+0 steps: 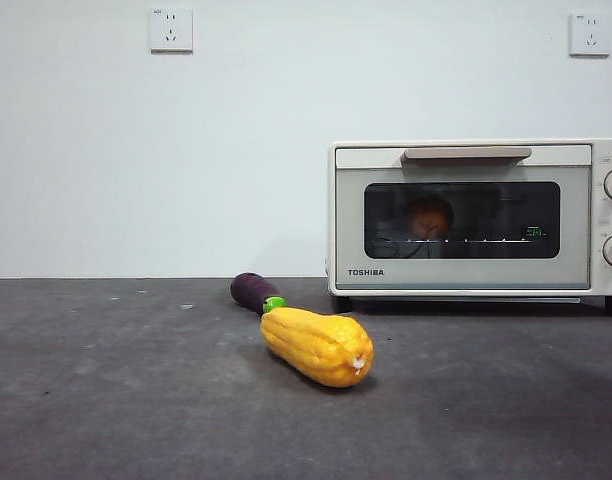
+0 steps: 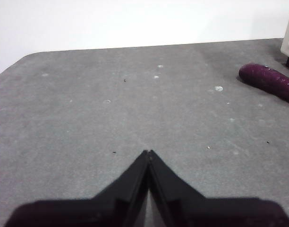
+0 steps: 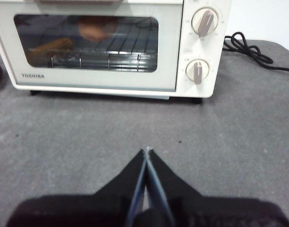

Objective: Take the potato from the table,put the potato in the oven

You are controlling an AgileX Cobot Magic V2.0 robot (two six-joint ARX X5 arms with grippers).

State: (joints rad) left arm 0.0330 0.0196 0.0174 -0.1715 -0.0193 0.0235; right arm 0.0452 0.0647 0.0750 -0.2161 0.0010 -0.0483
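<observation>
Behind the TOSHIBA-marked oven (image 1: 466, 225) door sits the potato (image 1: 428, 215).

The potato (image 1: 429, 217) sits inside the shut oven (image 1: 466, 218), and the corn (image 1: 317, 346) and eggplant (image 1: 254, 292) lie on the table (image 1: 106, 400)

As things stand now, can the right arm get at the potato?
Probably not. The potato sits on the wire rack inside the oven, behind its closed glass door. The right gripper, jaws shut, waits above the table in front; the door must open first.
</observation>
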